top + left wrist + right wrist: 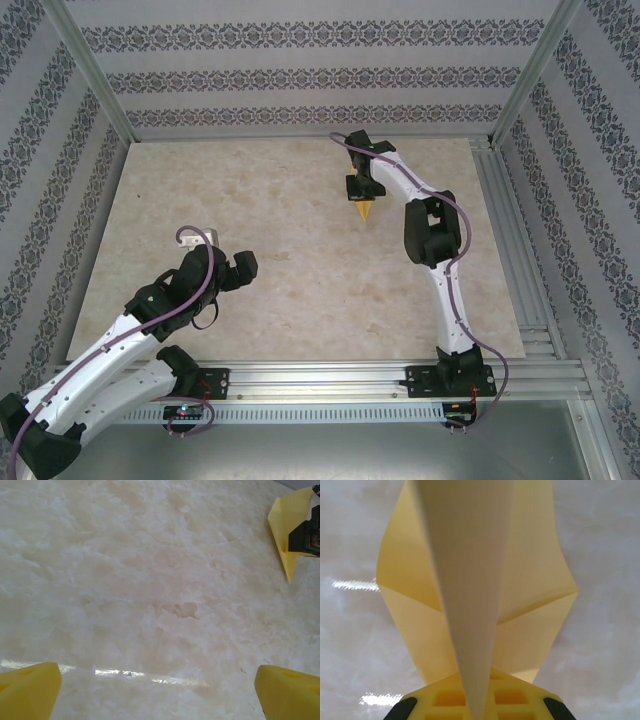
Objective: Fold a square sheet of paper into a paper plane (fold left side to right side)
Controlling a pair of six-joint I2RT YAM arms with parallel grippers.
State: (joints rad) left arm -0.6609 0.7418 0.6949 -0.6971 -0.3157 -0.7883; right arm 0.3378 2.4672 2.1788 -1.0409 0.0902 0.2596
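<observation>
1. Two grippers, one load: the right gripper [360, 190] is pinched shut on the paper plane [365, 212], with the centre fold between its fingers.
2. The plane's long axis runs straight out ahead of those fingers. Flaps spread to either side and the sharp tip pokes out past the jaws.
3. The left gripper [233, 268] is wide and empty. From it I see the plane ahead and off to the right, well apart.
4. I judge the right arm owns the next move: lower to the table [280, 230] and let go. The left is too far away to help.
</observation>
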